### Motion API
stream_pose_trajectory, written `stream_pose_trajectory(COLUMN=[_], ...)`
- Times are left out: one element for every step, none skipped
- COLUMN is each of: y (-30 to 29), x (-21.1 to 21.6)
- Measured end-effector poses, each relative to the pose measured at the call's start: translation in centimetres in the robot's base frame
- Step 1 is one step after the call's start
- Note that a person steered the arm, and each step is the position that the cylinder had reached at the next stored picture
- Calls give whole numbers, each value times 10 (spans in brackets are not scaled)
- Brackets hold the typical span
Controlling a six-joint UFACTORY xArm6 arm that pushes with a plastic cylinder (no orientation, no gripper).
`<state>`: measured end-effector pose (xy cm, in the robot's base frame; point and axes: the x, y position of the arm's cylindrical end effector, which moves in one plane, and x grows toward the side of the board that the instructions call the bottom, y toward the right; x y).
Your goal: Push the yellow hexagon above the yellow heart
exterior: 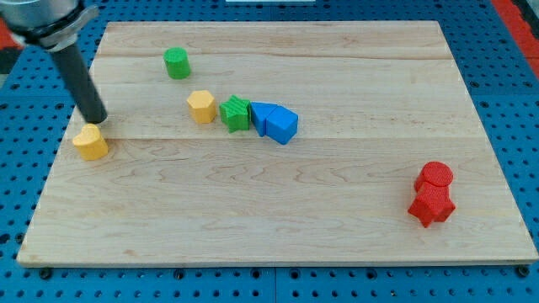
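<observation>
- Board point(253, 227) of pale wood fills most of the camera view, resting on a blue pegboard surface point(522, 101); every place below is given relative to the yellow hexagon.
- Red blocks lie nearest the view's bottom, well apart from the yellow hexagon, far toward the view's right and lower: a red star-like block point(431, 206) with a red cylinder point(434, 177) touching it on its upper side.
- Yellow heart point(90, 141) sits to the view's left of and lower than the yellow hexagon, near the board's left edge, with bare wood between the two.
- Rod's tip point(98, 119) stands just above the yellow heart, touching or nearly touching it, so it is left of and slightly below the yellow hexagon; the dark rod slants up toward the view's top-left corner.
- Jaws: the arm carries none, only the rod, so nothing is clenched or released.
- Blue blocks point(275, 122), two wedge-like pieces pressed together, lie to the right of the yellow hexagon, beyond the green star.
- Green star point(237, 113) sits just beside the yellow hexagon on its right.
- Yellow hexagon point(201, 106) stands upright, left of the board's middle.
- Green cylinder point(177, 63) lies farthest, above and slightly left of the yellow hexagon.
</observation>
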<state>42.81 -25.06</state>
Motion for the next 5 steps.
stream_pose_trajectory(y=[11,23,30,37,139], x=[72,54,-22,-89,-77])
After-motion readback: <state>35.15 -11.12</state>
